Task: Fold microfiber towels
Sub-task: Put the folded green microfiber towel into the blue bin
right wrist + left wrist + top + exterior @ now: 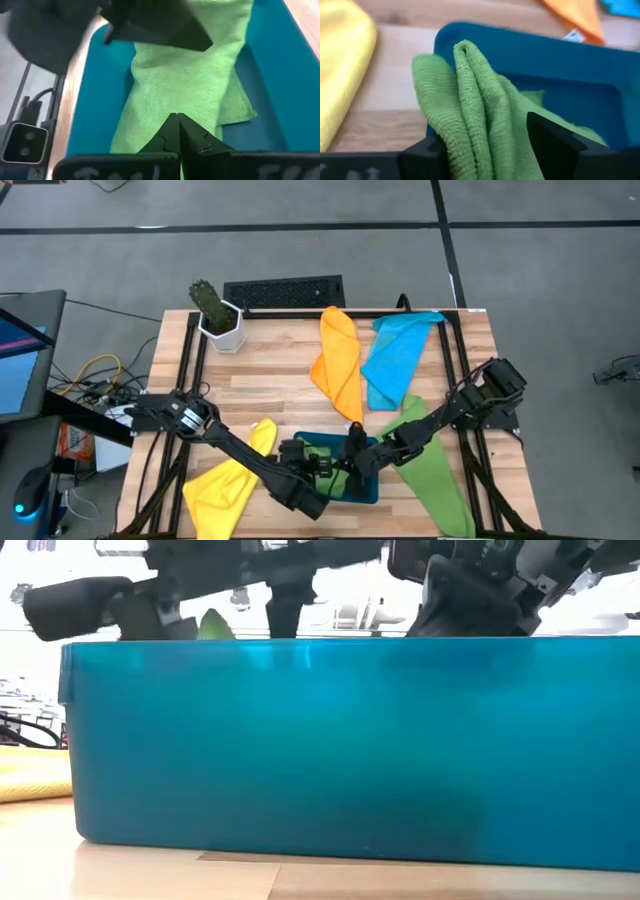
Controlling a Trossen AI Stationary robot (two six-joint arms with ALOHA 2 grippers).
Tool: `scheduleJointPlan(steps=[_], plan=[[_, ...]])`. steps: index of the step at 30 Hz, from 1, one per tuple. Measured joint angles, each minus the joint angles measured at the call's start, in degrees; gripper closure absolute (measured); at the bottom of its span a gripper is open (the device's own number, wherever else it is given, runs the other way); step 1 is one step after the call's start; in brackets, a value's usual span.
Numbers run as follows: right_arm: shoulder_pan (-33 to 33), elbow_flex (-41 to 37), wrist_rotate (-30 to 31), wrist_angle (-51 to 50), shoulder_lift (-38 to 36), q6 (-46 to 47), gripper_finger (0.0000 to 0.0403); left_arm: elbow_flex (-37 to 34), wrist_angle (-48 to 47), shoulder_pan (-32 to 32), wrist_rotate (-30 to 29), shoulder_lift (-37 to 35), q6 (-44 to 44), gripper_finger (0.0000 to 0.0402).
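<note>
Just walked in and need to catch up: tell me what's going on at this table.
Both arms are working over the teal tray at the table's front edge, handling a folded green towel lying in it. The left gripper has its fingers spread with a bunched fold of that towel between them; the right gripper is shut, its tips over the cloth. The yellow towel, orange towel, blue towel and second green towel lie unfolded on the table.

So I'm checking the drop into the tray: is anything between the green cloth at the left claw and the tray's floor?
Nothing visible. The folded green microfiber cloth hangs between the left claw's parted fingers, already reaching into the rigid dark teal rectangular tray. The right claw, shut, sits over the same cloth.
</note>
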Motion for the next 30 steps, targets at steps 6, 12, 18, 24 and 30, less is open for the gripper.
scheduleJointPlan(steps=[6,12,18,24,30], plan=[[-1.0,0.0,0.17,2.34,0.04,-0.51,0.0377,0.02,-2.97,-0.34,-3.18,-4.03,0.73,0.0168],[-1.89,0.0,0.17,3.48,0.13,-1.83,0.0386,0.02,-2.85,-0.34,-2.23,-4.57,3.87,0.0143],[-1.72,0.0,0.15,4.01,0.13,-1.91,0.0382,0.0,-6.38,-0.75,-3.43,-6.46,3.66,0.0134],[-0.16,0.0,0.12,4.04,-0.04,-1.79,0.0383,0.02,-8.87,-1.85,-6.63,-11.33,7.24,0.0134],[-1.48,0.0,0.84,4.86,1.45,-3.0,0.0388,0.02,-8.77,-2.06,-4.29,-13.15,13.34,0.0135]])
